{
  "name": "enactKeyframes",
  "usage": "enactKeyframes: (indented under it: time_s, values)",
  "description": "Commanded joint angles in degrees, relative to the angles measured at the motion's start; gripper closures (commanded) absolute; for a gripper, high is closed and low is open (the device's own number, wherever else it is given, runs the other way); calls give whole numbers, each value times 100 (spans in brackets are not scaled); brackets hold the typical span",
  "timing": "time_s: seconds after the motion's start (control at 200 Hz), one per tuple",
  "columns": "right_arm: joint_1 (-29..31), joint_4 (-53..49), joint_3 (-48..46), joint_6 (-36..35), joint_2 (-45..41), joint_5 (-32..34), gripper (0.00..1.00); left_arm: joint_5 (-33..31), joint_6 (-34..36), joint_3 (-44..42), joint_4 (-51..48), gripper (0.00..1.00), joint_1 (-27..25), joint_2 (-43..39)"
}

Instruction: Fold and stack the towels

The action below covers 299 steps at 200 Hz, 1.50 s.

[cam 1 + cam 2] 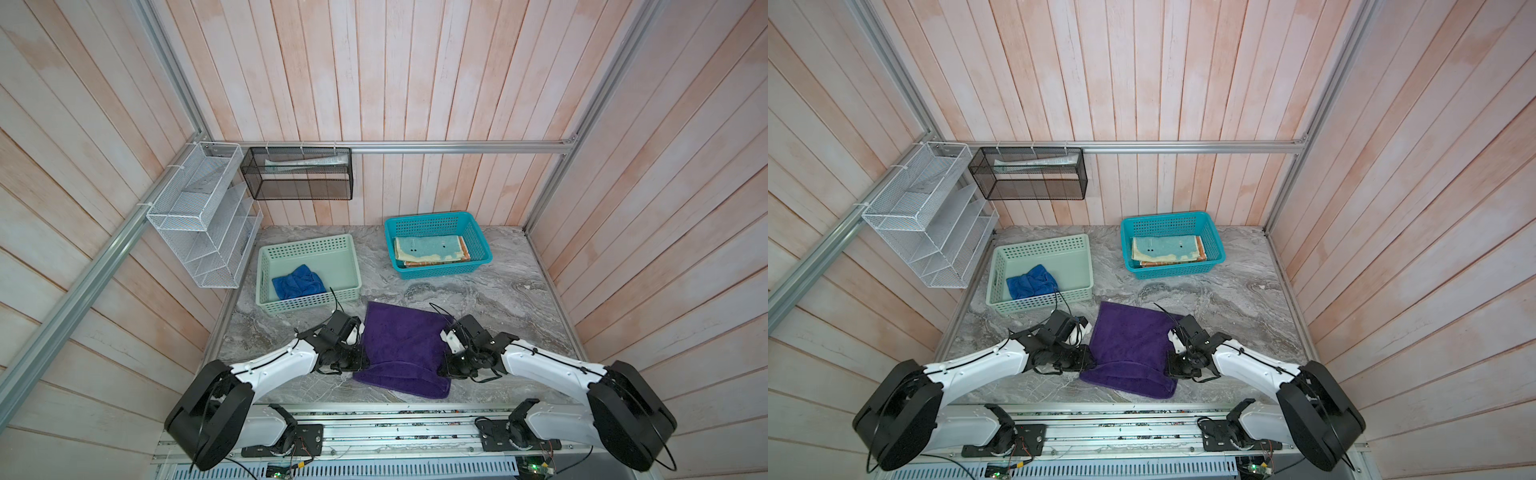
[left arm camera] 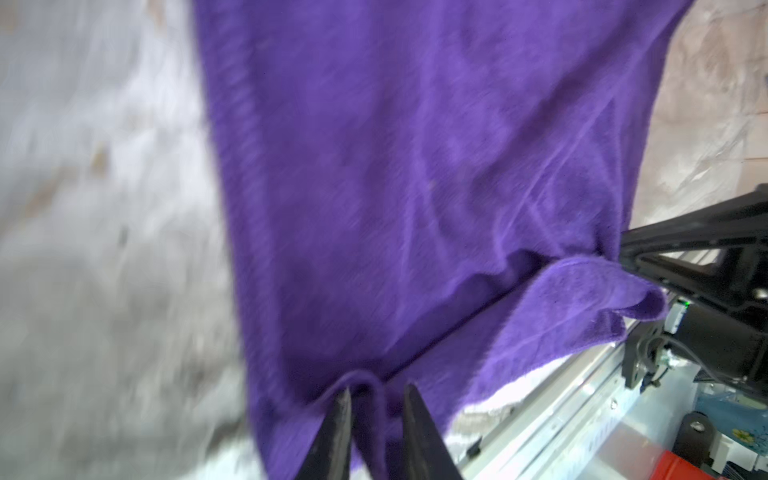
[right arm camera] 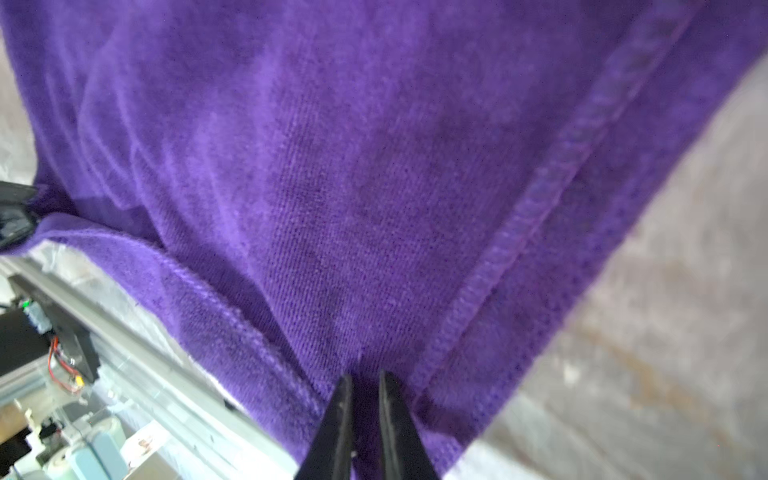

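The purple towel lies on the marble table, its near part doubled into a fold along the front. My left gripper is shut on a bunched bit of its left edge. My right gripper is shut on its right edge beside the stitched hem. A crumpled blue towel sits in the mint basket. The folded teal hippo towel rests on an orange-peach towel in the teal basket.
A white wire rack and a black mesh basket hang on the back-left walls. An aluminium rail carrying both arm bases runs along the table's front edge. Wooden walls close in the other sides.
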Motion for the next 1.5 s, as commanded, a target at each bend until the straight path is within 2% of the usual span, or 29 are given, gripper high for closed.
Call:
enactKeyframes:
  time_s: [0.0, 0.16, 0.33, 0.45, 0.59, 0.73, 0.87, 1.005, 1.11, 1.27, 1.39, 1.49]
  values:
    - [24, -454, -87, 513, -575, 337, 80, -381, -704, -234, -436, 76, -192, -521]
    - [1, -660, 64, 529, -883, 730, 73, -1050, -758, 128, -914, 76, -229, -728]
    - [50, -514, 368, 264, -323, 464, 72, -818, -363, 842, -747, 76, -313, -224]
    - [451, -358, 483, 330, 68, 275, 73, -733, -215, 1100, -475, 76, -515, 243]
    - [1054, -157, 428, 702, 242, 103, 79, -650, -331, 872, -100, 76, -576, 679]
    - [1797, 53, 313, 1241, 56, -85, 82, -635, -509, 507, -60, 76, -581, 783]
    - [2453, 394, 96, 1777, -173, -299, 82, -842, -820, 39, -287, 76, -595, 296]
    - [2540, 205, 55, 1827, -347, -140, 79, -865, -1008, -331, -447, 76, -598, -348]
    - [2279, -432, 461, 1607, -553, 439, 77, -868, -1105, -400, -521, 76, -623, -742]
    - [1230, -913, 807, 1205, -928, 1249, 71, -1174, -938, -7, -758, 76, -624, -965]
    - [20, -624, 835, 643, -1071, 1457, 68, -1594, -600, 547, -673, 67, -530, -519]
    - [-797, 41, 774, 336, -1011, 1523, 66, -1434, -201, 1200, -303, 65, -114, 246]
